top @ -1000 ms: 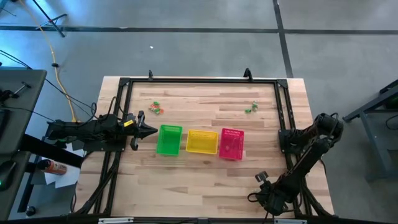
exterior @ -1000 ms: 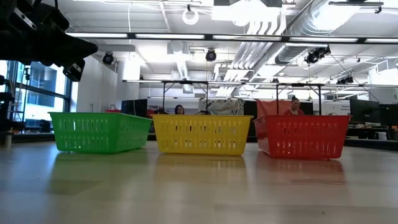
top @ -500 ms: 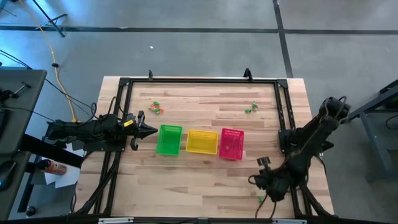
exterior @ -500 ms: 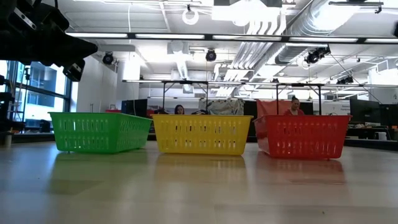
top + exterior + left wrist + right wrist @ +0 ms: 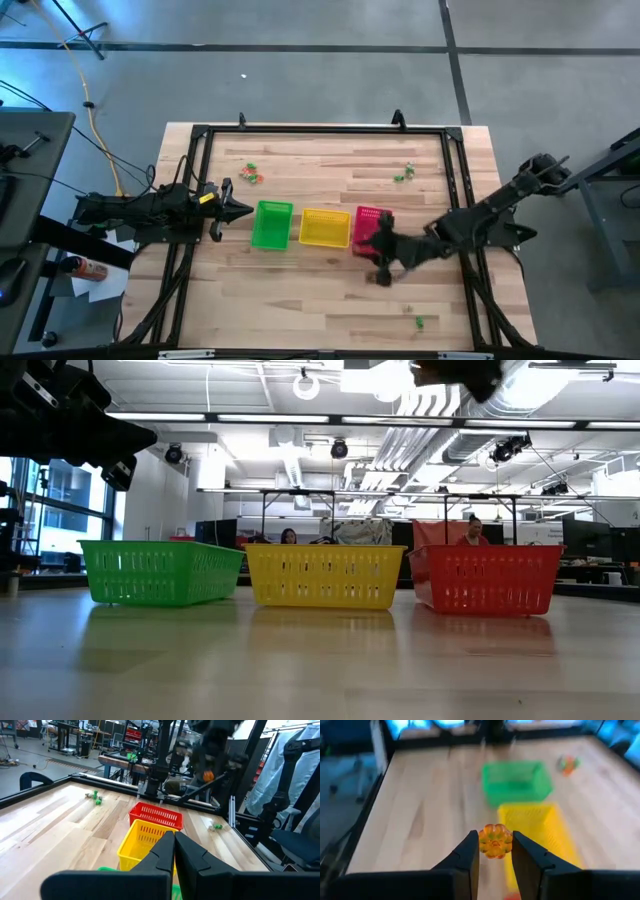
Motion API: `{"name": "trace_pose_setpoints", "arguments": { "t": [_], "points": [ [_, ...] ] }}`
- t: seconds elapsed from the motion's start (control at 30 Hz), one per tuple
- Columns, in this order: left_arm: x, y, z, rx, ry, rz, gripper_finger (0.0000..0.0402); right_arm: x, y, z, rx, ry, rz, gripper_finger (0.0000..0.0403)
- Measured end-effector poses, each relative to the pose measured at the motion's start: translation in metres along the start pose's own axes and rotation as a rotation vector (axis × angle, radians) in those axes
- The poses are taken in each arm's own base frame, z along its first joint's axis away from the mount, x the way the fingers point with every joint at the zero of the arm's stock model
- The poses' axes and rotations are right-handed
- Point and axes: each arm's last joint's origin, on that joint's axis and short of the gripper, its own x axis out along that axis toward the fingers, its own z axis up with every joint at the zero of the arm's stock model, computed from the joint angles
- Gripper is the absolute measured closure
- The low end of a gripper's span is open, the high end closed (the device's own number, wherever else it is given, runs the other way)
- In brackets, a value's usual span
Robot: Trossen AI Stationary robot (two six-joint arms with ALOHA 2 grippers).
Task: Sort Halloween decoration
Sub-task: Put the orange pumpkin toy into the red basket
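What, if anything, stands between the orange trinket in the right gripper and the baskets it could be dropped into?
Nothing visible does. The right gripper holds the orange trinket in the air near the pink basket, with the yellow basket and green basket open-topped beside it. The left gripper waits beside the green basket.

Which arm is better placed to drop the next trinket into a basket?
Right. Its end effector holds an orange pumpkin trinket by the pink basket; the left end effector waits shut beside the green basket.
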Motion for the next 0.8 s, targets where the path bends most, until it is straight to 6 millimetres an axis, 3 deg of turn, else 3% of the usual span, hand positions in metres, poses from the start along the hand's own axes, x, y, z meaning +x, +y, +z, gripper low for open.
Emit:
{"name": "trace_pose_setpoints", "arguments": {
  "t": [0.13,0.3,0.5,0.63,0.8],
  "points": [
    [0.000,0.000,0.000,0.000,0.000,0.000,0.0398,-0.004,-0.027,0.023,0.043,-0.115,-0.070,0.0322],
    [0.000,0.000,0.000,0.000,0.000,0.000,0.0398,-0.032,-0.052,0.039,0.060,-0.235,-0.097,0.0322],
    [0.000,0.000,0.000,0.000,0.000,0.000,0.0398,-0.063,-0.073,0.011,0.183,-0.336,-0.066,0.0322],
    [0.000,0.000,0.000,0.000,0.000,0.000,0.0398,-0.069,-0.081,-0.006,0.268,-0.405,-0.046,0.0322],
    [0.000,0.000,0.000,0.000,0.000,0.000,0.0398,-0.069,-0.083,-0.009,0.295,-0.404,-0.056,0.0322]
  ]
}}
